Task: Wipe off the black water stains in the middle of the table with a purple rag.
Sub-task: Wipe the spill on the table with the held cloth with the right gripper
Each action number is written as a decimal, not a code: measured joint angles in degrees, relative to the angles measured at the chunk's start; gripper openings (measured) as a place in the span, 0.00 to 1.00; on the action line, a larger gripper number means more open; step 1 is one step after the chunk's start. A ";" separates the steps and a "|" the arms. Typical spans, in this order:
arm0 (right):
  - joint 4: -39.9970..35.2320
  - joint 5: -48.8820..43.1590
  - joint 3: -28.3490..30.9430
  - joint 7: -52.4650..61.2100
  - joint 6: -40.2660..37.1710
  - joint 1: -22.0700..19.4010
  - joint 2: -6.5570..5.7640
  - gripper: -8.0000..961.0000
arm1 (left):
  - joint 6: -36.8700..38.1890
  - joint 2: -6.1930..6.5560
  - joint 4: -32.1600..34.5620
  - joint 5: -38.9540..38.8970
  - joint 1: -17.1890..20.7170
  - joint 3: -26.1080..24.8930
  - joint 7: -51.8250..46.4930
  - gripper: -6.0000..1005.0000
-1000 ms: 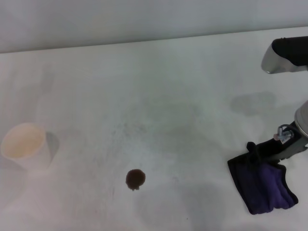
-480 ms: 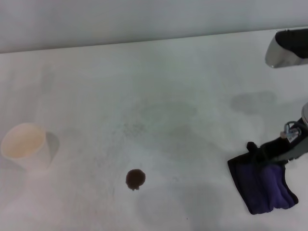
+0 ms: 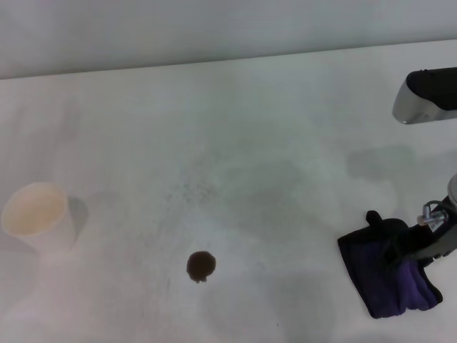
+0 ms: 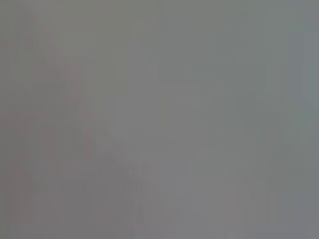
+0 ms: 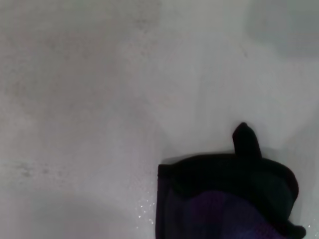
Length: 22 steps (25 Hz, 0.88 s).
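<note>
The right gripper point(image 3: 421, 239) is sitting on the soft, limp rag point(image 3: 385, 275), jaws' state unclear; pinching its bunched folds looks best.

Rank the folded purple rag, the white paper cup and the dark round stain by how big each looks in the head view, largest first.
1. Folded dark purple rag with black edging, largest; the right gripper covers part of it.
2. White paper cup, somewhat smaller.
3. Dark brown-black round stain, clearly smallest.

The right gripper point(image 3: 407, 246) has slid lower and rightward over the purple rag point(image 3: 389, 275); nothing else moved.
</note>
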 joint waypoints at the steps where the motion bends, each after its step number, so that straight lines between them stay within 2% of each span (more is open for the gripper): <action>1: 0.32 -0.21 -0.24 0.01 -0.20 0.06 0.05 0.65 | -0.08 -0.03 0.00 0.00 0.08 0.00 0.00 0.89; 9: 5.14 -0.57 -2.02 0.01 -2.87 0.70 0.16 0.64 | -0.26 -0.01 0.00 0.02 0.79 -0.03 0.00 0.89; 19: 5.25 -1.24 -4.68 0.63 -3.65 1.19 0.22 0.64 | -0.35 0.07 0.00 0.02 0.99 0.05 0.00 0.89; 22: 4.84 -1.30 -4.85 0.38 -3.65 1.26 0.21 0.54 | -0.35 0.07 0.00 0.02 1.01 0.11 0.00 0.89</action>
